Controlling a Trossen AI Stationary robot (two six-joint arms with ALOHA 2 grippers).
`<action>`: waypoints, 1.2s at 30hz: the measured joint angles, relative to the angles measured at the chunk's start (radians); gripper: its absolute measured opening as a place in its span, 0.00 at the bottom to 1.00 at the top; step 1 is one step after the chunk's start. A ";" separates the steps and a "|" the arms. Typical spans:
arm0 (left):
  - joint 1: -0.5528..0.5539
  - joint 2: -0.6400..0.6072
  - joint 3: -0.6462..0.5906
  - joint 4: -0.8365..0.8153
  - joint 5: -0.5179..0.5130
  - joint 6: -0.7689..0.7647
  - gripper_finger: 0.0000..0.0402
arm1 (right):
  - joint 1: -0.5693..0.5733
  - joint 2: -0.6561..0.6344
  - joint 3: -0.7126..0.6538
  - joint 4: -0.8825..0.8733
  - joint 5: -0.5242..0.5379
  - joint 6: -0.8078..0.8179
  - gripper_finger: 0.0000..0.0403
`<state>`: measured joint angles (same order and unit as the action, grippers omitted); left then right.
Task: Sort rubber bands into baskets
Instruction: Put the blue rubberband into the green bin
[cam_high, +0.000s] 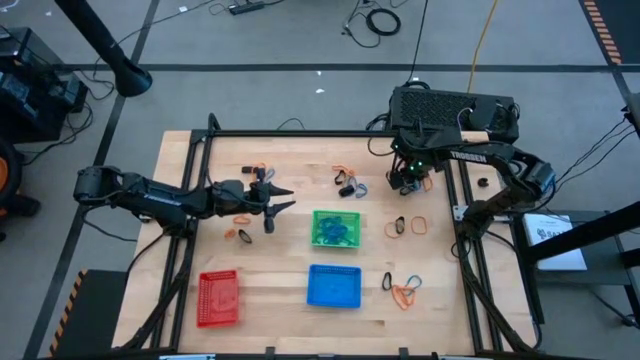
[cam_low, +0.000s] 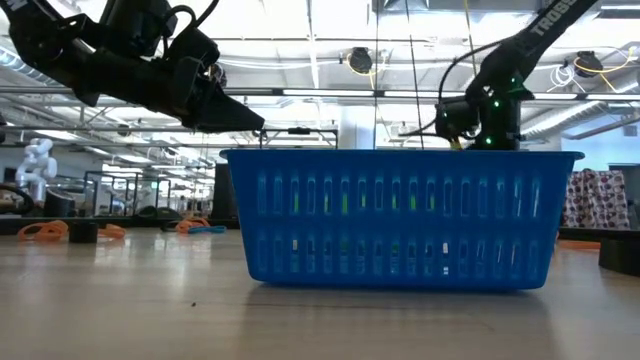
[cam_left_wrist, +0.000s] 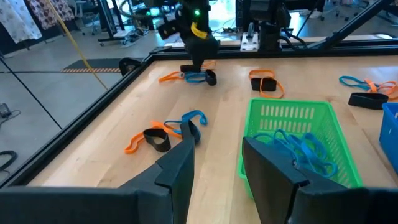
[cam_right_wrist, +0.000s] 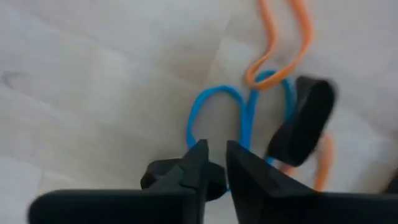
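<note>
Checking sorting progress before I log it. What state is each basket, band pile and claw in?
green basket: holds blue bands
blue basket: looks empty
red basket: looks empty
loose rubber bands: scattered on the table, unsorted
left claw: open, empty, beside the green basket
right claw: narrowly parted, low over a blue band, no grip evident

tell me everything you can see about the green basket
The green basket is a small rectangular tray of what looks like plastic mesh, with low slatted walls and an open top. It sits upright and flat on the wooden table, near the middle, just behind the blue basket and apart from it. Several blue rubber bands lie tangled inside it. The left gripper hangs open beside it without touching it.
</note>
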<state>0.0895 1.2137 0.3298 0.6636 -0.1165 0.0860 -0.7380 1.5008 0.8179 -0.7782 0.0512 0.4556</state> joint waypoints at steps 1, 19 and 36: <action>0.000 0.000 0.000 0.000 0.000 0.000 0.36 | 0.000 0.004 -0.013 0.009 -0.005 0.000 0.17; 0.000 0.000 0.000 0.027 0.000 0.000 0.36 | 0.000 0.007 -0.110 0.127 -0.006 -0.097 0.24; 0.000 0.000 0.000 0.027 0.000 0.000 0.36 | 0.000 -0.027 0.040 0.075 0.055 -0.171 0.00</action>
<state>0.0895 1.2133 0.3302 0.6903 -0.1165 0.0860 -0.7377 1.4736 0.8576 -0.7034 0.1063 0.2842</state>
